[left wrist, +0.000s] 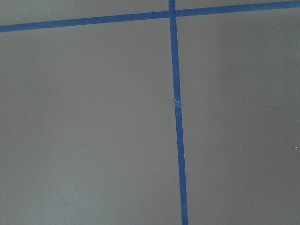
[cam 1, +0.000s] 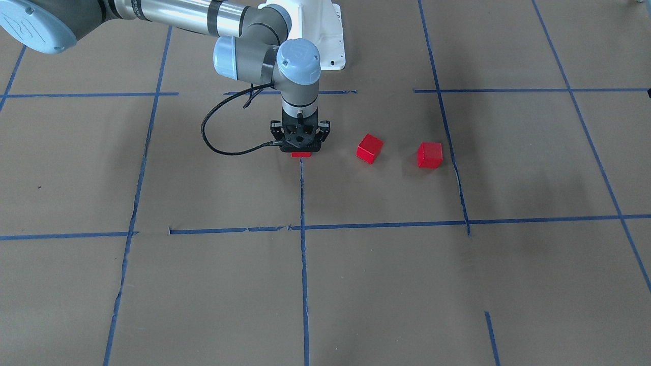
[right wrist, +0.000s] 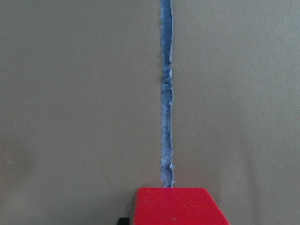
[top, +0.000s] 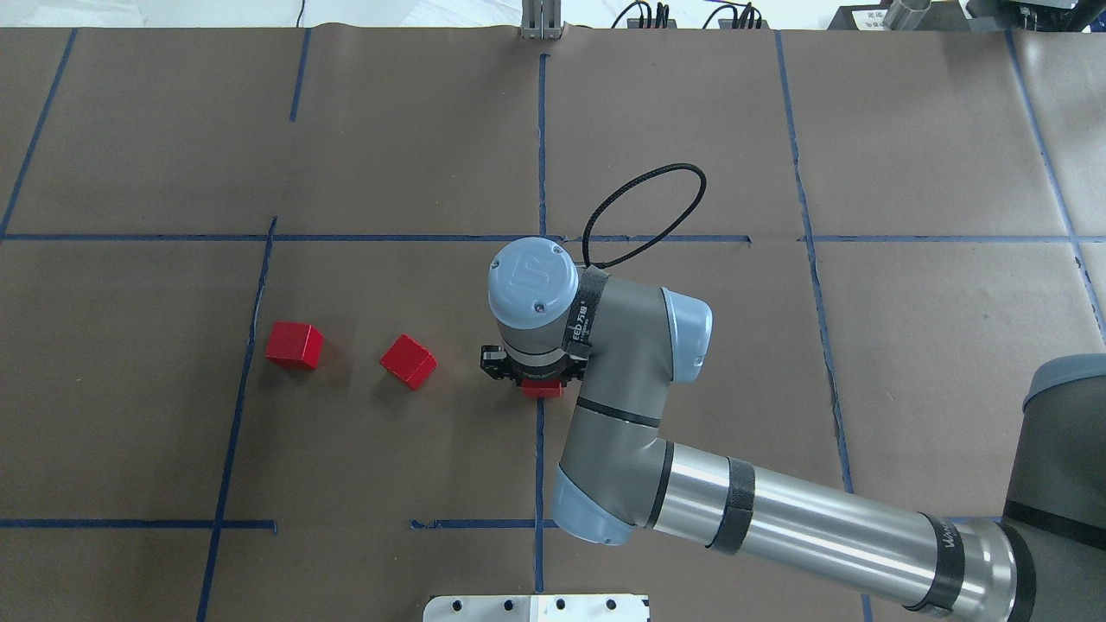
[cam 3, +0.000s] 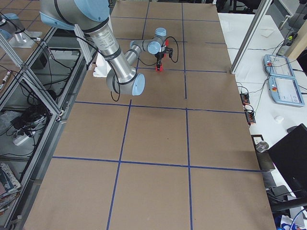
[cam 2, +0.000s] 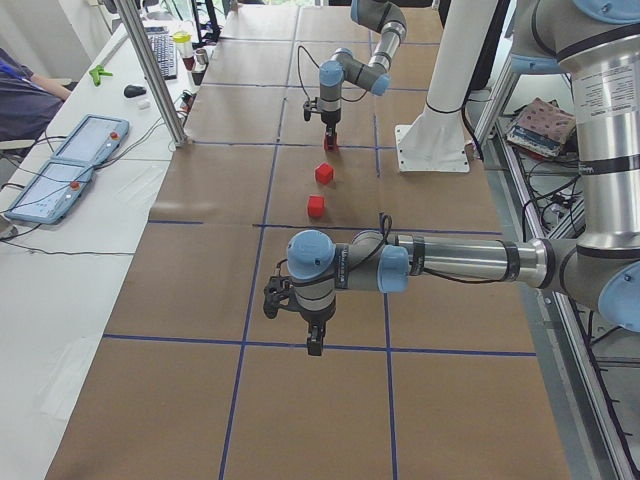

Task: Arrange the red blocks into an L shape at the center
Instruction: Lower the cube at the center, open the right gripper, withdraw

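My right gripper [cam 1: 301, 151] points straight down at the center, over the near end of a vertical blue tape line [cam 1: 302, 193]. It is opening around one red block [cam 1: 301, 154], which sits at or just above the paper. That block also shows in the overhead view [top: 543, 390] and at the bottom of the right wrist view [right wrist: 178, 206]. Two more red blocks [cam 1: 370, 148] [cam 1: 430, 154] lie loose on the paper on the robot's left, the nearer one turned at an angle [top: 409, 361], the farther one [top: 294, 345] by a tape line. My left gripper [cam 2: 315, 345] hangs over bare paper; I cannot tell its state.
The white robot base [top: 536, 607] stands at the table's near edge. A black cable loop [top: 644, 212] sticks out from the right wrist. A metal post [cam 2: 160, 80] and control pendants [cam 2: 70, 165] stand on the operators' side.
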`<control>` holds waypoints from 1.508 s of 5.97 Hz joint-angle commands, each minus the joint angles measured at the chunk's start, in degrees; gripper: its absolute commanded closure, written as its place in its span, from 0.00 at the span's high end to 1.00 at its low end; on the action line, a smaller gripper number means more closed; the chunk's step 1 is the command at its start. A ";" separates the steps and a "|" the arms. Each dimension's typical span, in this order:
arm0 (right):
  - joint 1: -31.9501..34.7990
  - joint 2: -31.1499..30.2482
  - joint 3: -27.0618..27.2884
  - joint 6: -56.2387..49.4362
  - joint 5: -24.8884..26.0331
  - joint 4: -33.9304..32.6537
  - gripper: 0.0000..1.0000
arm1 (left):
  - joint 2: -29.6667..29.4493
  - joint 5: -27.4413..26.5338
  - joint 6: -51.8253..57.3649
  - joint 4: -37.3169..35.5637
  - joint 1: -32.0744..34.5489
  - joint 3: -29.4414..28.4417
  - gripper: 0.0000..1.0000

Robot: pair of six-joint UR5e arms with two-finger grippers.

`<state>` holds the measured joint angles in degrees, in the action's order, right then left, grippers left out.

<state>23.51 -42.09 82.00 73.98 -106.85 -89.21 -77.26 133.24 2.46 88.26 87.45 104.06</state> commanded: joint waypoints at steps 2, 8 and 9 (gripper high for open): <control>0.13 0.34 0.69 -0.15 -0.12 0.00 0.99 | 0.00 0.00 0.00 0.07 -0.09 0.00 1.00; 30.91 -15.94 20.51 -35.61 -19.08 -12.77 1.00 | -2.27 0.00 -0.44 0.86 -2.11 4.02 1.00; 37.07 -20.44 23.00 -49.66 -19.19 -17.44 1.00 | -4.63 -0.09 -0.53 0.86 -2.11 5.26 1.00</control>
<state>54.31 -57.63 101.52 37.94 -125.10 -101.70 -79.98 133.20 2.05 89.09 85.38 108.02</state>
